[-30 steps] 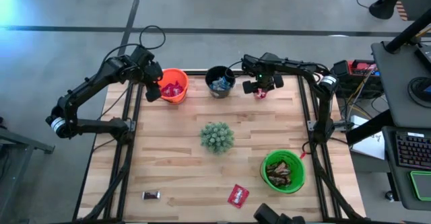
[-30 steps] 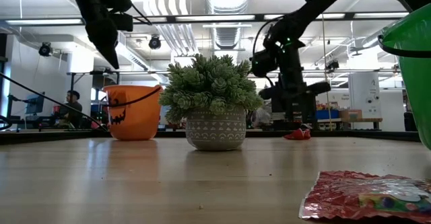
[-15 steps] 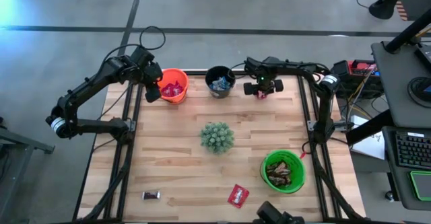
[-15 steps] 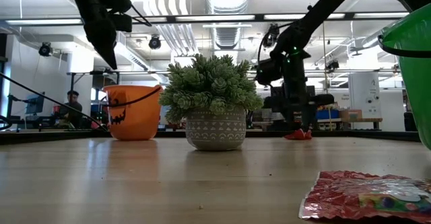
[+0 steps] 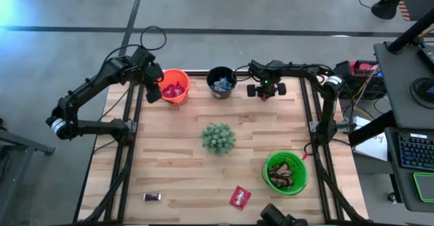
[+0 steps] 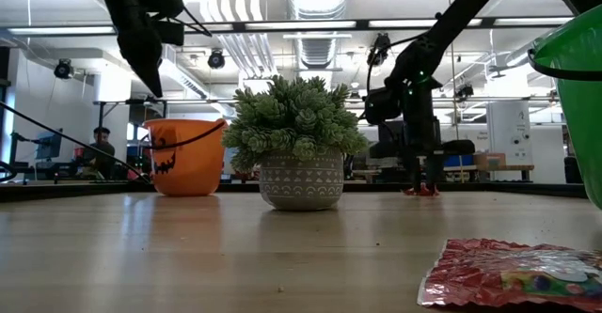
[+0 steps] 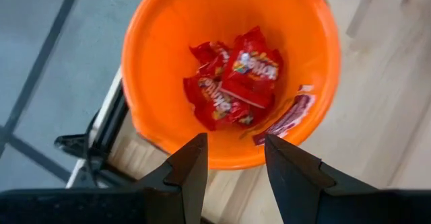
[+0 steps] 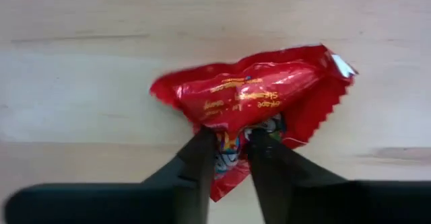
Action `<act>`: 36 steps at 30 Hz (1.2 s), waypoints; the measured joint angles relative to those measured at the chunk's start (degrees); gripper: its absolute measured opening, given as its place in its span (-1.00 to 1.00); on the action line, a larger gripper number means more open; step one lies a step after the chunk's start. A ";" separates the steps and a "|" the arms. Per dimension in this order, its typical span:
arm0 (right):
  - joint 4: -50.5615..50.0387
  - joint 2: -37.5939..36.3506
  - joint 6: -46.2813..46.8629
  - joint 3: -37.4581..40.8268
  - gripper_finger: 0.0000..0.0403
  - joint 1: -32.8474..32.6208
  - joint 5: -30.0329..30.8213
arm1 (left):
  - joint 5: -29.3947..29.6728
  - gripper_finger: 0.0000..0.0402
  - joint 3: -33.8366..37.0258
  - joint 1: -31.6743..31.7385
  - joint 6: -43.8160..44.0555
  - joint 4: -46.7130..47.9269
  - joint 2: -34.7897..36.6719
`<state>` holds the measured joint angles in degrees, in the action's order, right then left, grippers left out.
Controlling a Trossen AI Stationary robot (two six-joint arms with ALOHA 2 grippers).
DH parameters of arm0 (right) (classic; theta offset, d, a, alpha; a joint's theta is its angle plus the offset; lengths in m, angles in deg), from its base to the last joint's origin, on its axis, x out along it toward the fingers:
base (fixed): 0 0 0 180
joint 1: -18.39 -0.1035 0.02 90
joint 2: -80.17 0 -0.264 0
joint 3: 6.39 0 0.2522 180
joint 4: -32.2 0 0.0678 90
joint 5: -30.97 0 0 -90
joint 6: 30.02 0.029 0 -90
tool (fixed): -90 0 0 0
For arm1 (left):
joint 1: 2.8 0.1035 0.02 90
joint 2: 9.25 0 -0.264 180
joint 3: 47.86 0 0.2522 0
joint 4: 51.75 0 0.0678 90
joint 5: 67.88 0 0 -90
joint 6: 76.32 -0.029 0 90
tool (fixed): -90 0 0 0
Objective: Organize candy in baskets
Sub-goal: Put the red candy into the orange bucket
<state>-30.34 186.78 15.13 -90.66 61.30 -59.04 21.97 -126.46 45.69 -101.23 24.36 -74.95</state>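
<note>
1. From my remote station I see the right pincer (image 8: 231, 158) down on the counter (image 5: 176, 161) at the upper right of the high view, its two fingers pinched onto a red candy packet (image 8: 259, 96) that lies on the wood.
2. In the high view that right pincer (image 5: 265, 90) sits just right of the black basket (image 5: 222, 81), which holds blue-and-silver wrappers.
3. The left pincer (image 7: 232, 173) hangs above the orange basket (image 7: 155, 62) at the upper left of the high view, fingers apart and holding nothing.
4. Several red candies (image 7: 236, 83) lie piled in the bottom of the orange basket.
5. The green basket (image 5: 285, 173) stands at the lower right of the high view, with brown-wrapped pieces inside.
6. A potted spiky plant (image 5: 218, 138) stands mid-counter, between the three baskets.
7. Two pieces lie loose near the bottom edge of the high view: a dark candy bar (image 5: 152, 197) at lower left and a red packet (image 5: 239, 197) just left of the green basket.
8. In the low view the red packet (image 6: 513, 273) fills the lower right foreground, and a person (image 6: 97, 150) sits far off at the left behind the counter.
</note>
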 joint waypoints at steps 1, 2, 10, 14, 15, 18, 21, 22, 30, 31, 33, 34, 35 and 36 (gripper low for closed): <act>0.09 0.00 0.10 0.03 -0.70 0.12 0.27 | 0.73 -0.35 0.00 0.00 0.10 0.01 0.00; 0.14 0.00 0.25 0.13 -0.78 0.21 0.68 | 1.31 -0.35 0.00 0.00 0.11 0.08 0.00; 0.10 -0.90 0.08 0.41 -0.92 0.36 1.23 | 2.54 -0.35 0.00 0.00 0.12 0.46 0.00; -0.65 -4.10 0.27 0.80 -0.93 0.04 1.53 | 2.71 -0.35 0.00 0.00 0.12 0.46 0.00; -0.72 -5.62 0.28 0.80 -0.93 -0.07 1.53 | 2.74 -0.35 0.00 0.00 0.12 0.46 0.00; -0.90 -10.03 0.26 0.52 -0.93 -0.47 1.77 | 2.76 -0.35 0.00 0.00 0.12 0.46 0.00; -1.01 -14.03 -0.19 0.63 -0.93 -0.76 1.88 | 2.76 -0.35 0.00 0.00 0.10 0.44 0.00; -0.95 -15.62 -0.58 0.63 -0.93 -0.76 1.94 | 2.78 -0.35 0.00 0.00 0.11 0.42 0.00; 0.30 -24.99 -3.24 0.53 -0.94 -1.90 4.64 | 8.36 -0.35 0.00 -0.02 0.10 0.37 0.00; 0.84 -25.79 -3.98 0.52 -0.94 -2.10 4.63 | 9.65 -0.35 0.00 -0.02 0.10 0.37 0.00; 2.25 -26.86 -5.15 0.52 -0.94 -2.57 4.53 | 9.88 -0.35 0.00 0.00 0.12 0.30 0.00; 3.20 -27.35 -5.70 0.52 -0.94 -2.86 4.41 | 9.02 -0.35 0.00 0.01 0.10 0.06 0.00; 4.32 -27.74 -6.20 0.52 -0.94 -3.28 3.98 | 7.47 -0.35 0.00 0.01 -0.04 -0.36 0.00; 5.58 -28.14 -6.88 0.52 -0.94 -3.62 2.96 | 5.60 -0.35 0.00 0.00 -0.17 -0.94 0.00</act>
<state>-24.76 158.63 8.25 -90.15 57.68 -56.08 27.57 -126.46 45.69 -101.40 23.42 -74.95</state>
